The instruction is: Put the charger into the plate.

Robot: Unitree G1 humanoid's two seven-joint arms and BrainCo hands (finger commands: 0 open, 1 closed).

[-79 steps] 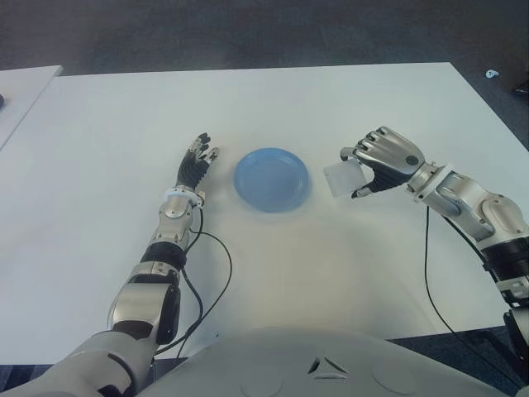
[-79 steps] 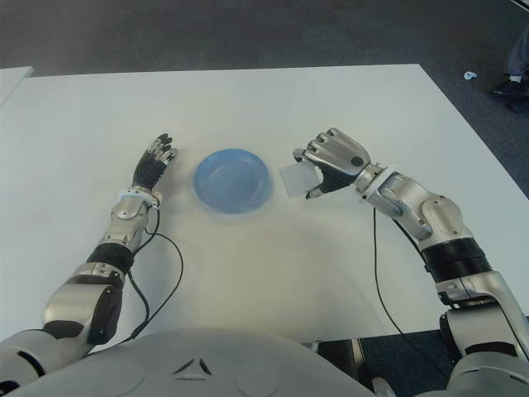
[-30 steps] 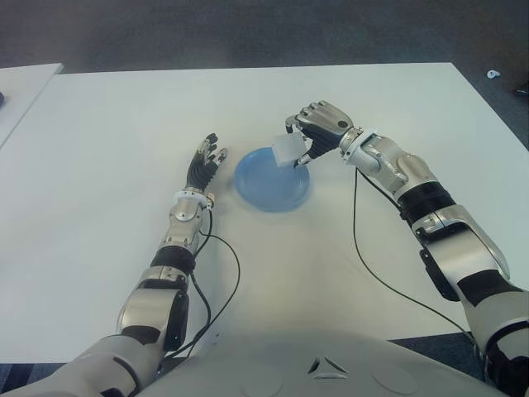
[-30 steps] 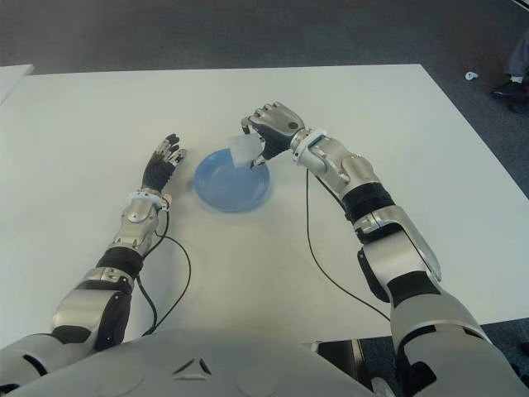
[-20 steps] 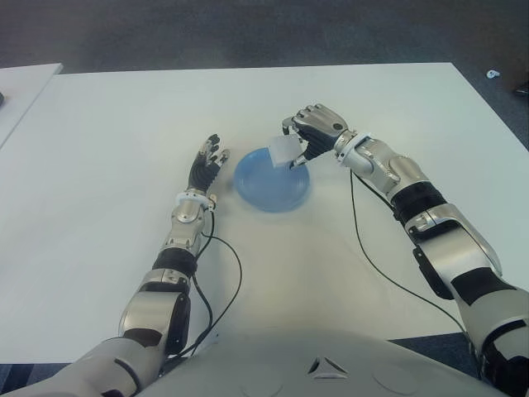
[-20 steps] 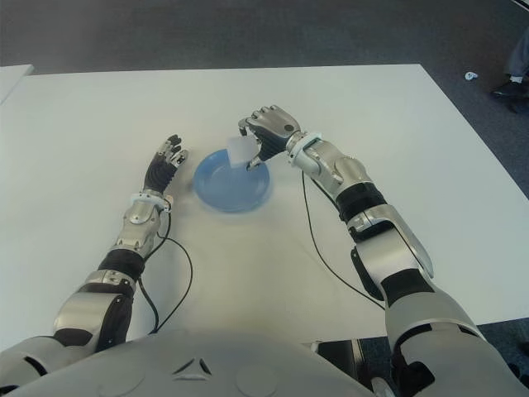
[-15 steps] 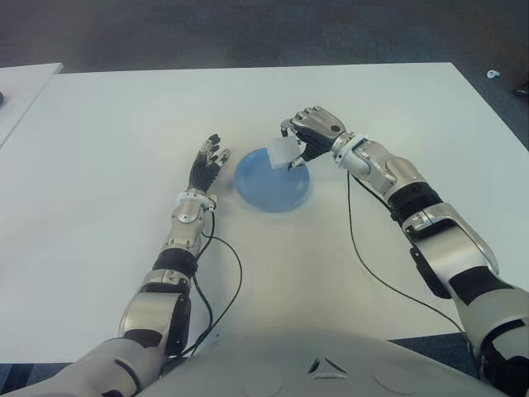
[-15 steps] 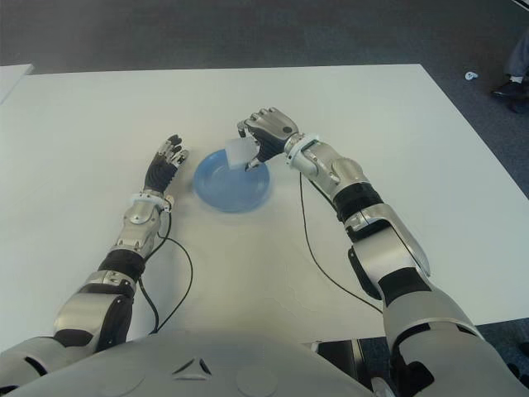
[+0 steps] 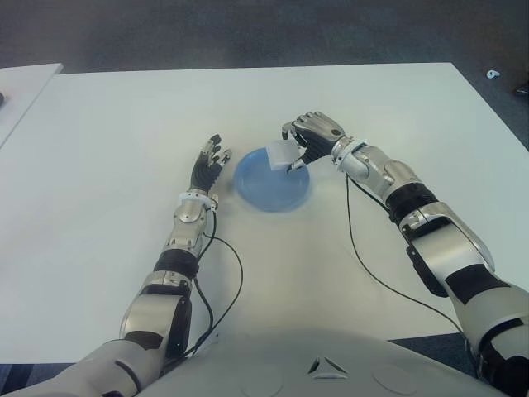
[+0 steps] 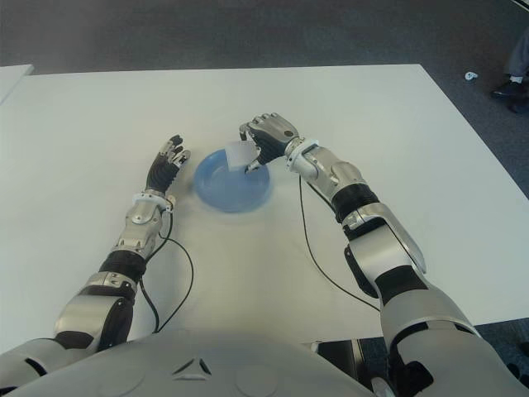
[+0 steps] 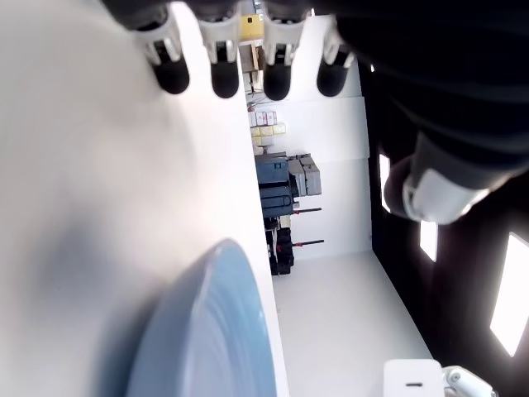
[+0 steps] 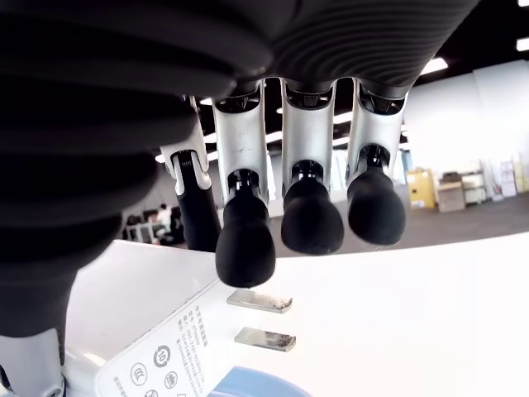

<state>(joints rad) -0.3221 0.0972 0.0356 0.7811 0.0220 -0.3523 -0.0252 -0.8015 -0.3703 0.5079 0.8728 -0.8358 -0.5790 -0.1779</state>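
Over the far right rim of the round, glossy blue plate [image 9: 271, 184], the right hand [image 9: 310, 136] clasps the boxy white charger [image 9: 283, 155], while the left hand [image 9: 207, 172] shows open-fingered to the plate's left.

**An open office or lab floor, seen past a white work table**

A broad white table [image 9: 347, 273] fills the middle, with dark grey carpet [image 9: 248, 33] beyond it at 12 o'clock. A second white table [image 9: 21, 87] stands at 9 o'clock. From the wrist views, long ceiling light strips [image 12: 430, 66] run over a wide hall with white walls, stacked boxes [image 12: 450, 190] and shelving with equipment [image 11: 285, 186] far off.
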